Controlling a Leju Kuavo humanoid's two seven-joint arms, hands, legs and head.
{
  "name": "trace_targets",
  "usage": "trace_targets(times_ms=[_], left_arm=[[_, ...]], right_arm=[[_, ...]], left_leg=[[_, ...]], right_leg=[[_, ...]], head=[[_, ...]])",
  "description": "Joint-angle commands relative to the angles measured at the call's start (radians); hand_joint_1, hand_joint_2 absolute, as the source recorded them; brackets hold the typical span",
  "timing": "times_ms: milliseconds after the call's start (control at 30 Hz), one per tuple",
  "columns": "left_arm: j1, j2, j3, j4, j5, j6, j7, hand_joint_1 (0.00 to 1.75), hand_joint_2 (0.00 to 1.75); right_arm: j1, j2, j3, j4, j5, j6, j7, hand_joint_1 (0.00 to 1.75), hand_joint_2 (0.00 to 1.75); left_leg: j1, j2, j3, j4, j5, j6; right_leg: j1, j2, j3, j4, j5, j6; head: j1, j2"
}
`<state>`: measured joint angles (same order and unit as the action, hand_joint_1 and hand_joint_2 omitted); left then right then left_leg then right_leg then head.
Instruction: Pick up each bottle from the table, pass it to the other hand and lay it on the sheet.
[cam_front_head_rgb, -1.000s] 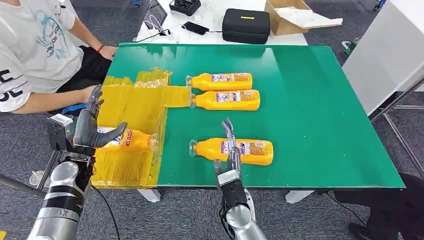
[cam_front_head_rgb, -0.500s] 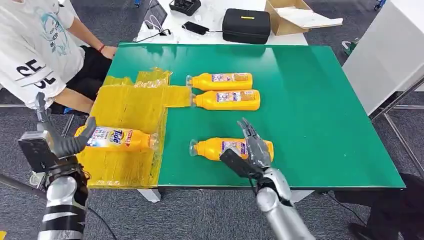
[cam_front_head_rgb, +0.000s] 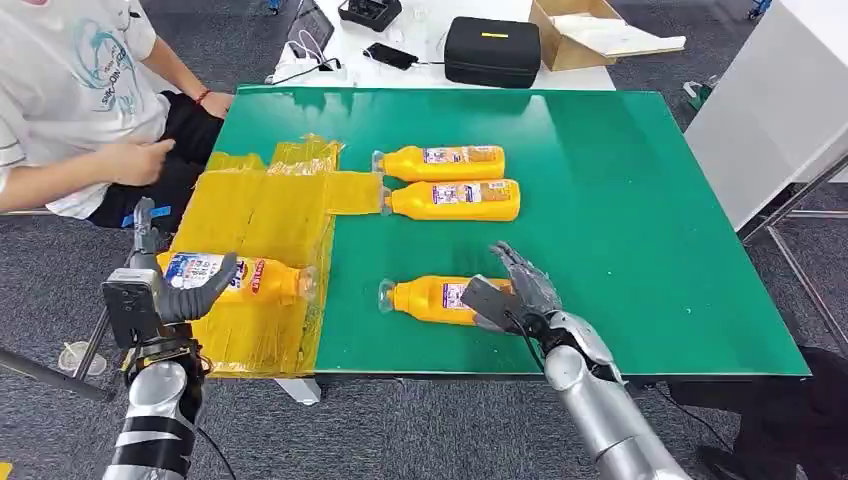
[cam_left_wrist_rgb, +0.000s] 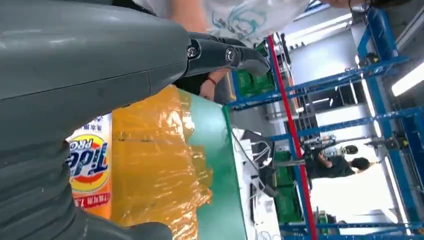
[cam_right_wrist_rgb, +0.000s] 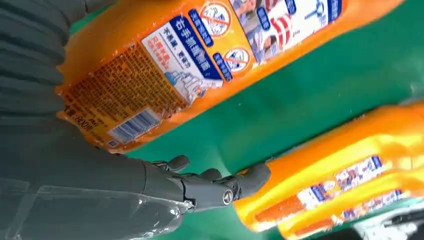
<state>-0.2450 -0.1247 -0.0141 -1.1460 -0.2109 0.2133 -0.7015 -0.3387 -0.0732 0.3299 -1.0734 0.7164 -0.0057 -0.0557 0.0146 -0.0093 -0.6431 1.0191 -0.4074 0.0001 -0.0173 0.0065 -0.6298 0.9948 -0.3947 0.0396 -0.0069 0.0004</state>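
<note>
At the far left a seated person (cam_front_head_rgb: 70, 100) leans beside the tabletop (cam_front_head_rgb: 640, 200), clear of the robot. Next comes the left hand (cam_front_head_rgb: 170, 285), fingers spread and holding nothing, hovering at the near edge of the yellow plastic sheet (cam_front_head_rgb: 260, 205); one Tide detergent bottle (cam_front_head_rgb: 240, 278) already lies on that sheet, cap pointing right, just beside the hand's thumb. Moving right onto the bare green surface, the near detergent bottle (cam_front_head_rgb: 430, 298) lies on its side with its cap toward the sheet, and the right hand (cam_front_head_rgb: 510, 295) sits over its base end with fingers apart, not yet closed around it; the right wrist view shows the fingers (cam_right_wrist_rgb: 220, 187) reaching past the label toward the next bottles, with the palm against the orange body. Farther back, two more detergent bottles (cam_front_head_rgb: 445, 160) and (cam_front_head_rgb: 455, 200) lie side by side, touching or nearly so. These look like full, rigid plastic bottles: fairly heavy, smooth and a bit slippery, likely to roll on their rounded flanks. A wrap around the mid-body, near the label where the weight balances, seems safer than the tapering neck, and leaves one end free for the left hand to receive.
</note>
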Motion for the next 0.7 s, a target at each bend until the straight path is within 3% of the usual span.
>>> trace_targets(times_ms=[33,700], left_arm=[[-0.087,-0.008,-0.014,0.164,-0.004,-0.020,0.003,0.00,1.75],[-0.147,-0.027,0.024,0.290,0.037,-0.085,0.003,0.00,1.75]], right_arm=[[-0.125,-0.035,0.092,0.231,-0.016,0.088,0.010,0.00,1.75],[-0.207,-0.129,0.227,0.302,-0.032,0.229,0.010,0.00,1.75]], left_leg=[[0.000,0.000,0.005,0.000,0.000,0.001],[0.000,-0.002,0.007,0.000,0.001,0.002]], right_leg=[[0.001,-0.002,0.006,-0.001,0.000,-0.002],[0.001,-0.003,0.007,-0.001,0.001,0.000]], head=[[0.000,0.000],[0.000,0.000]])
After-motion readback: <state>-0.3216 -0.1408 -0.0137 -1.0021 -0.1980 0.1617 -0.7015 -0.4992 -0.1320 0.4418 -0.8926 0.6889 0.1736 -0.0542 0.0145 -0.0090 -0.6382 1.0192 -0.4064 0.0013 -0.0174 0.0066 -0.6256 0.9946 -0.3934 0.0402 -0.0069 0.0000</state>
